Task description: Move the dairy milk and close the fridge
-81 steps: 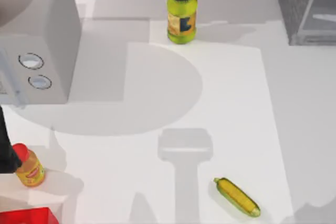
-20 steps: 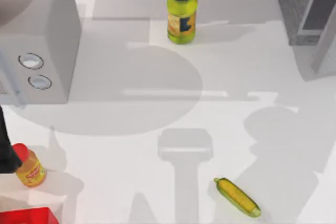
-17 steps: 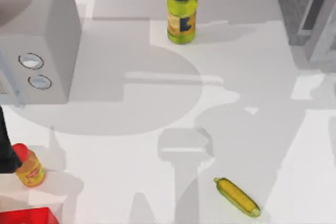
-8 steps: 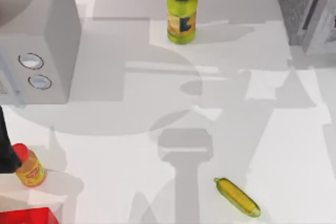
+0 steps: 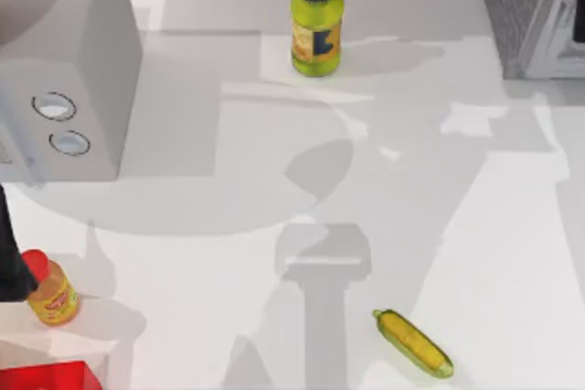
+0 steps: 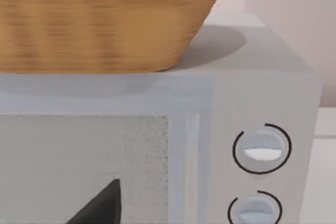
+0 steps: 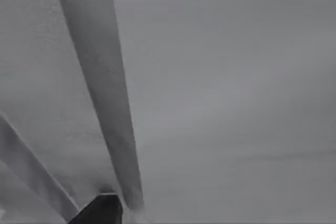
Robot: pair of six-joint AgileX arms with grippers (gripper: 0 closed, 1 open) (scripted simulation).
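Now the fridge (image 5: 512,6) stands at the table's far right corner, and its door (image 5: 559,43) looks not quite shut. The right gripper (image 7: 100,211) is close against it. I cannot tell if it is wide or narrow, or where the milk is. The left arm (image 5: 9,262) rests at the left edge.

Likely a kitchen: microwave (image 5: 64,79), fridge (image 5: 535,11), oil bottle (image 5: 316,25).
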